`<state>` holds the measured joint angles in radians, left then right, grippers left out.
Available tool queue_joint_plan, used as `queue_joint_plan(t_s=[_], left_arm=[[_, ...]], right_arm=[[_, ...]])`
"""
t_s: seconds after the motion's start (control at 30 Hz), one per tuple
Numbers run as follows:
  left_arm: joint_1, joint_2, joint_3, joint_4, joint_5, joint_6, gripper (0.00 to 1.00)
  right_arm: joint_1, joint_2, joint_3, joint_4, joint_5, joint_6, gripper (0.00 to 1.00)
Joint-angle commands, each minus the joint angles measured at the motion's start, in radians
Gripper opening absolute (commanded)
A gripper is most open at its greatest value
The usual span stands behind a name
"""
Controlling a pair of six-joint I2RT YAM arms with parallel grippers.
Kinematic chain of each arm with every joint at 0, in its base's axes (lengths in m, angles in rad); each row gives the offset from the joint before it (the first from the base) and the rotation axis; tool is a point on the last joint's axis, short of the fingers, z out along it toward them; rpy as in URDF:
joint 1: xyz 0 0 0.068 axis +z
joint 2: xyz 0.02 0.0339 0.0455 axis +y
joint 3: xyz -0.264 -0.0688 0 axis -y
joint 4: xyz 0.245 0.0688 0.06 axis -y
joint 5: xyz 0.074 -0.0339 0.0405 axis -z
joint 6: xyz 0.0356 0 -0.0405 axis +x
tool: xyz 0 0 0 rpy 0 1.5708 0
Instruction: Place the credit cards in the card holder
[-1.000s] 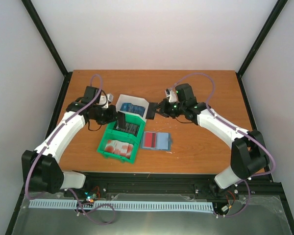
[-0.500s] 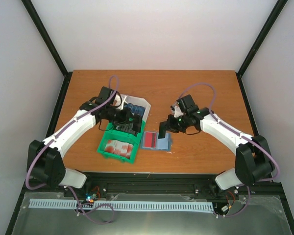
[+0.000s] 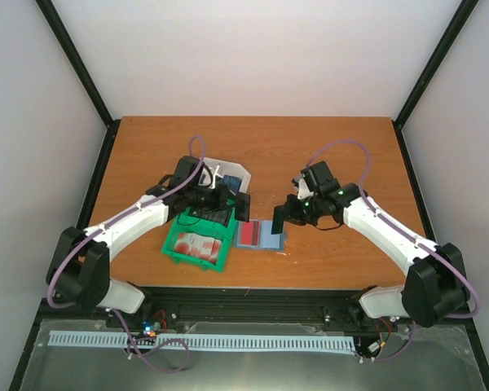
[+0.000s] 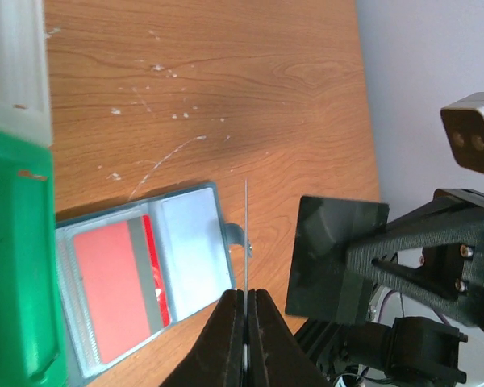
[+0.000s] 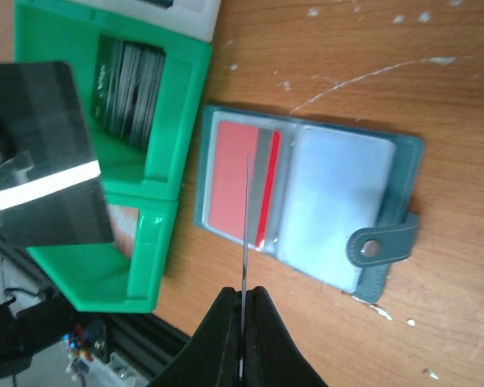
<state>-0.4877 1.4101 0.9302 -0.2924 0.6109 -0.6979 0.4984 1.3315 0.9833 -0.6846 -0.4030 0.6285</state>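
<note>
The green bin (image 3: 217, 261) is sitting left of the middle in the top view, on the bench (image 3: 334, 147). Red cards are lying in its near part and dark cards are standing in its far part. The white bin (image 3: 243, 173) is sitting just behind it, with blue cards inside.

The left tool (image 4: 244, 300) is hanging just right of the green bin. Its two fingers are squeezing together on the left card (image 5: 44, 153), a dark card with a white band. It is holding that card up in the air.

The card holder (image 3: 270, 236) is lying open and flat on the bench, in the middle of the top view, just right of the green bin. One red card (image 5: 238, 189) is already sitting in its left pocket. Its right pocket is looking empty.

The right tool (image 5: 242, 298) is hanging over the card holder from the right side. Its fingers are squeezing together too, on the right card (image 4: 335, 254), a plain dark one. I cannot tell if this card is touching the holder.

I think the step in hand is bringing two more cards to the holder. Next, one tool is going to need to line its card's edge up with a pocket's mouth and slide it in gently. The tools are crowding close, so taking turns looks wise. The holder is lying loose, so a hard push may make it slide.
</note>
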Motion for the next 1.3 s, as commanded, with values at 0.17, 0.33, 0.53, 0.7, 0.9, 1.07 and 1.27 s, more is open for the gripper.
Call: queue_joint_plan(t_s=[0.17,0.33,0.53,0.7,0.9,1.07,1.27], left_arm=[[-0.074,0.114,-0.007,0.207,-0.02,-0.092,0.01],[-0.102,0.194,-0.007,0.255,-0.052,-0.148,0.01],[-0.142,0.268,0.001,0.275,-0.099,-0.221,0.01],[-0.17,0.284,-0.021,0.283,-0.138,-0.265,0.01],[-0.191,0.252,-0.103,0.34,-0.193,-0.315,0.01],[-0.193,0.241,-0.099,0.288,-0.244,-0.253,0.01],[-0.192,0.212,-0.097,0.233,-0.261,-0.186,0.01]], right_arm=[[-0.006,0.101,0.014,-0.004,-0.177,-0.094,0.03],[-0.005,0.186,0.076,-0.096,-0.125,-0.149,0.03],[-0.006,0.233,0.112,-0.185,-0.024,-0.18,0.03],[-0.006,0.263,0.112,-0.191,0.003,-0.193,0.03],[-0.005,0.276,0.083,-0.131,0.023,-0.186,0.03],[-0.005,0.282,0.053,-0.105,0.064,-0.177,0.03],[-0.005,0.306,0.039,-0.077,0.068,-0.175,0.03]])
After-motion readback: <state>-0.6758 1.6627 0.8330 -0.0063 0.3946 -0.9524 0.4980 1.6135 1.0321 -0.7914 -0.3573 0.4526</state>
